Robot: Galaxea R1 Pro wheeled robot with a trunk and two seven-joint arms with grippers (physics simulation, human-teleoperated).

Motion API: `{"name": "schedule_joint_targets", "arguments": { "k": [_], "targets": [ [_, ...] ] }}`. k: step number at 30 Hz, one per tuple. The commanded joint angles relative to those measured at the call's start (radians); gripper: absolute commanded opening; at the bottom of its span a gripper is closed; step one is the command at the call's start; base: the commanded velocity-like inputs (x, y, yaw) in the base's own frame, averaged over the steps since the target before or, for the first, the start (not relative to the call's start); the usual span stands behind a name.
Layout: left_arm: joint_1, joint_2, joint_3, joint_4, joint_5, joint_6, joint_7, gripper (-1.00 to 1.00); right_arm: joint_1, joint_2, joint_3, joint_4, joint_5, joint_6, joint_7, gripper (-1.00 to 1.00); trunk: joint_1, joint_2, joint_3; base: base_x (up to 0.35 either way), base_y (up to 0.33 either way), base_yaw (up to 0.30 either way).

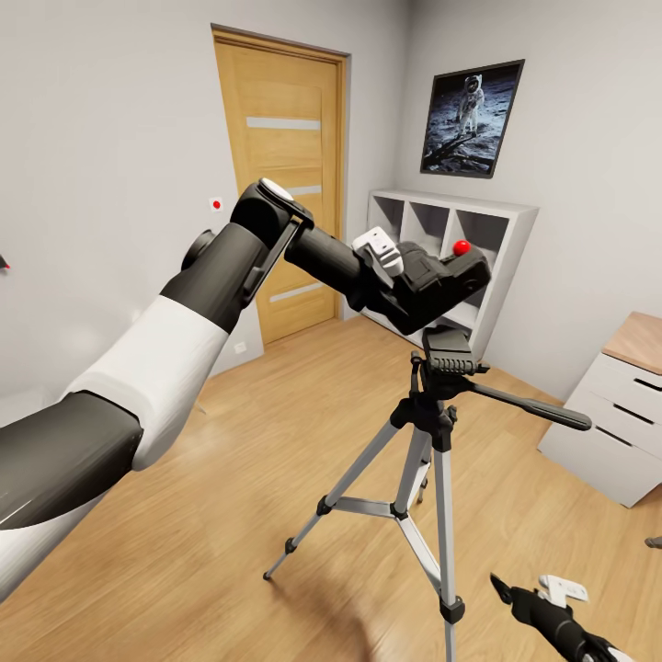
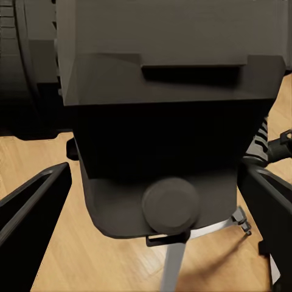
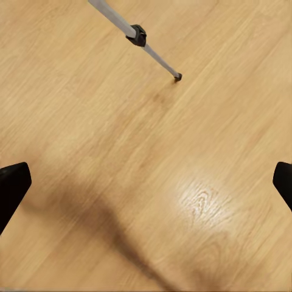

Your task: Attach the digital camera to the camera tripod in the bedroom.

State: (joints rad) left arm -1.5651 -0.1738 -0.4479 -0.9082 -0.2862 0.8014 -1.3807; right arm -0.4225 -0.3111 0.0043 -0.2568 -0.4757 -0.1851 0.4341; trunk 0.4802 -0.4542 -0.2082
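Left gripper (image 1: 425, 287) clamps the digital camera (image 1: 439, 280) just above the camera tripod (image 1: 432, 432) head, at one o'clock; right gripper (image 1: 524, 602), five o'clock, fingers spread, holds nothing.

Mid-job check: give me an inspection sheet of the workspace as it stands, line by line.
Surface: light wood plank floor, bare around the tripod feet.
Job's things: digital camera held by the left tool just above the black head of the camera tripod; whether it touches the head cannot be told. Tripod stands upright, pan handle out to the side.
Clutter: nothing seen.
Grippers: left tool shut on the camera; right tool open over bare floor, low beside a tripod leg.
Cables: nothing seen.
Surroundings: wooden door, white cube shelf, astronaut poster, white drawer unit.
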Motion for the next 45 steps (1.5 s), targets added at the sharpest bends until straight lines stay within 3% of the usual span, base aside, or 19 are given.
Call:
{"name": "schedule_joint_targets", "arguments": {
  "k": [1, 9, 15, 22, 34, 40, 45],
  "targets": [
    [-0.001, -0.001, 0.002, -0.001, -0.010, 0.005, -0.011, -1.00, -0.001, -0.001, 0.000, -0.004, -0.006, -0.002, 0.006, 1.00, 0.000, -0.002, -0.002, 0.000, 0.000, 0.000],
    [-0.002, -0.001, 0.009, -0.002, -0.010, -0.014, -0.022, -1.00, -0.001, -0.002, 0.002, -0.049, -0.006, -0.002, 0.007, 1.00, 0.000, -0.002, -0.002, 0.000, 0.000, 0.000],
    [-0.003, -0.001, 0.042, -0.008, -0.013, -0.014, -0.056, -1.00, -0.001, -0.006, 0.003, -0.083, -0.005, -0.003, 0.019, 1.00, 0.000, -0.002, -0.002, 0.000, 0.000, 0.000],
    [-0.005, -0.001, 0.045, -0.011, -0.016, -0.013, -0.085, -1.00, -0.001, -0.009, 0.001, -0.097, -0.003, -0.001, 0.088, 1.00, 0.000, -0.002, -0.002, 0.000, 0.000, 0.000],
    [-0.006, -0.001, 0.046, -0.011, -0.016, -0.013, -0.087, -1.00, -0.001, -0.019, 0.000, -0.098, 0.005, 0.001, 0.099, 1.00, 0.000, -0.002, -0.002, 0.000, 0.000, 0.000],
    [-0.007, -0.001, 0.046, -0.012, -0.016, -0.012, -0.087, -1.00, -0.001, -0.036, 0.001, -0.099, 0.008, 0.003, 0.147, 1.00, 0.000, -0.002, -0.002, 0.000, 0.000, 0.000],
    [-0.007, -0.001, 0.046, -0.012, -0.016, -0.010, -0.087, -1.00, -0.001, -0.068, 0.001, -0.100, 0.008, 0.004, 0.198, 1.00, 0.000, -0.002, -0.002, 0.000, 0.000, 0.000]
  ]
}}
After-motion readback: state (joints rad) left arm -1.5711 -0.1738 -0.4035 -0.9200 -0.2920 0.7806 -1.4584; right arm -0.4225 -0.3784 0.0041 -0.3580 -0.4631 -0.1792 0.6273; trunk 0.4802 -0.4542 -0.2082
